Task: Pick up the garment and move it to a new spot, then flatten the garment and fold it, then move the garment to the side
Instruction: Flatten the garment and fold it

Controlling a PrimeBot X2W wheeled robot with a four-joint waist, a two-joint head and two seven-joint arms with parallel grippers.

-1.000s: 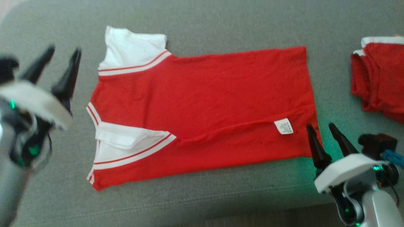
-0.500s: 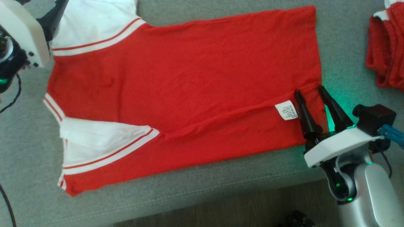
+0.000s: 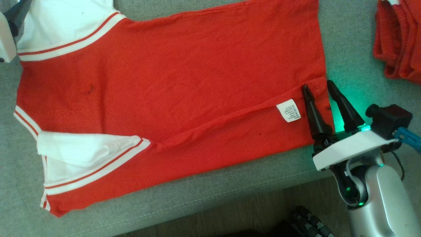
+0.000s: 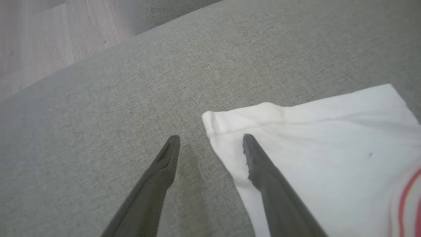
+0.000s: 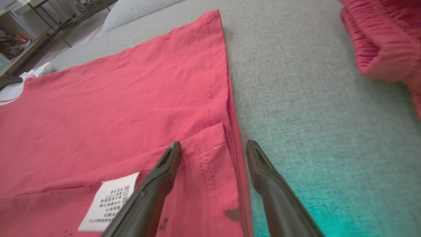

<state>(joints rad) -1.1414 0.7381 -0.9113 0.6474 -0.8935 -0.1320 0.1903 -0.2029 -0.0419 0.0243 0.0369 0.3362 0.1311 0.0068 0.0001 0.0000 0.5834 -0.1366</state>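
Head view: the red garment (image 3: 171, 85) lies flat on the grey cushion (image 3: 197, 200). Its long axis runs left to right, with the white sleeves at the left and the hem at the right. Its near edge is close to the cushion's front edge. The right gripper (image 3: 317, 85), fingers wide apart, stands over the hem corner.

Left wrist view: the left gripper (image 4: 211, 137) is wide and holds nothing. One finger is over the sleeve corner, the other over bare cushion.

Right wrist view: bare cushion separates the hem from a red pile (image 5: 381, 39).

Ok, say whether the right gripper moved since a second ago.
Yes: right gripper advanced up the head view; tips once level with the white care label on the red shirt now pass it.
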